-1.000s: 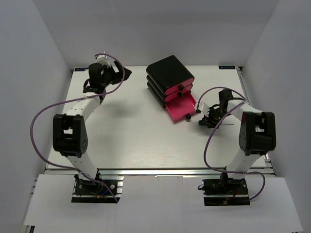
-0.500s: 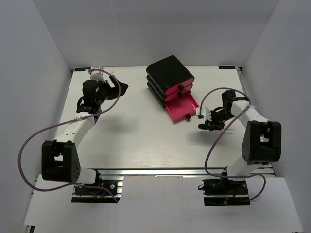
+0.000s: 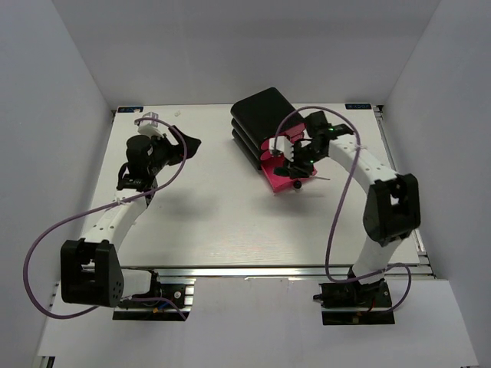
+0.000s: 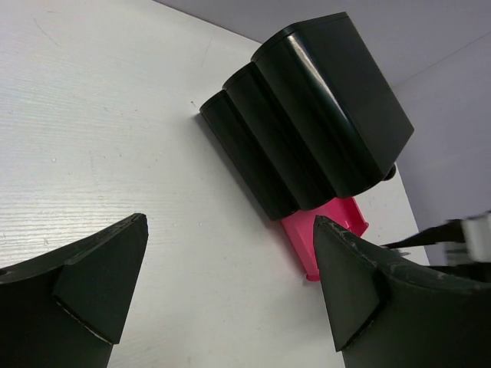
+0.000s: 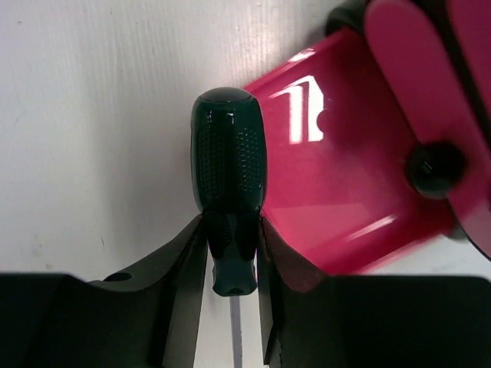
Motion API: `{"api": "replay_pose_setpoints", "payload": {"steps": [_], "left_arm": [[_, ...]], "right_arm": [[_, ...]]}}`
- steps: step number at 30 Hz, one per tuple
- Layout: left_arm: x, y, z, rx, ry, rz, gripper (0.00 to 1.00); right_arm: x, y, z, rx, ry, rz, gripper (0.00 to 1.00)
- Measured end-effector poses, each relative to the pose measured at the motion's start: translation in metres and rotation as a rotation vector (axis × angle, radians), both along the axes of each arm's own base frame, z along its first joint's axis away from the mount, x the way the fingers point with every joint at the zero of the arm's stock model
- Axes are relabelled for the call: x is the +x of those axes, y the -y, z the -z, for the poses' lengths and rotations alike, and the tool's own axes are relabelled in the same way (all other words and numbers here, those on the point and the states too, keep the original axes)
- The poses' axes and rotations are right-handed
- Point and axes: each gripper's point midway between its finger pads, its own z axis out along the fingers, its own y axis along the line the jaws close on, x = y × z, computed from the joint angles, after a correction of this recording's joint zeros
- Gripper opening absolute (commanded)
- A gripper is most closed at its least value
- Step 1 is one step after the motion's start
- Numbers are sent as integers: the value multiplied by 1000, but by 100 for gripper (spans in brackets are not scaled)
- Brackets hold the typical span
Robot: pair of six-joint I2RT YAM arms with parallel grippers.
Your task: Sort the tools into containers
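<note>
The black box holds three pink drawers; the bottom drawer is pulled out, the two above are shut. My right gripper hovers over the open drawer, shut on a dark green-handled screwdriver. In the right wrist view its handle points forward at the left edge of the open drawer, with the thin shaft running back between the fingers. My left gripper is open and empty at the far left, facing the box. No other tools show.
The drawers' round black knobs face the right arm, one showing in the right wrist view. White walls close in the table at the back and both sides. The left arm's purple cable loops over the left half.
My right gripper has swung left from beside the drawers to above the open bottom drawer, carrying the screwdriver. The left arm has shifted slightly nearer and leftward.
</note>
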Motion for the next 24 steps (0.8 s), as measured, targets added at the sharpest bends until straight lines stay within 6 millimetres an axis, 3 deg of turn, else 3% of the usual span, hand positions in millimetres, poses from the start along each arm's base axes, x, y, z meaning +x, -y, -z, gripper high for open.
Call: {"api": "replay_pose_setpoints", "payload": {"steps": [3, 7, 11, 15, 20, 21, 24], "left_arm": [[-5, -1, -8, -5, 19, -2, 98], [-12, -2, -16, -11, 42, -6, 98], [-16, -3, -15, -12, 39, -9, 98], [-16, -3, -13, -12, 32, -10, 98], [-16, -3, -13, -15, 29, -12, 98], [-16, -3, -13, -15, 29, -13, 98], [-16, -3, -13, -17, 28, -13, 98]], "right_arm": [[8, -15, 23, -62, -60, 21, 0], [36, -15, 38, -130, -44, 72, 0], [51, -8, 38, -183, -4, 105, 0], [69, -14, 32, -213, 53, 103, 0], [68, -23, 40, -255, 70, 60, 0], [68, -24, 42, -264, 73, 53, 1], [66, -27, 48, -282, 71, 39, 25]]}}
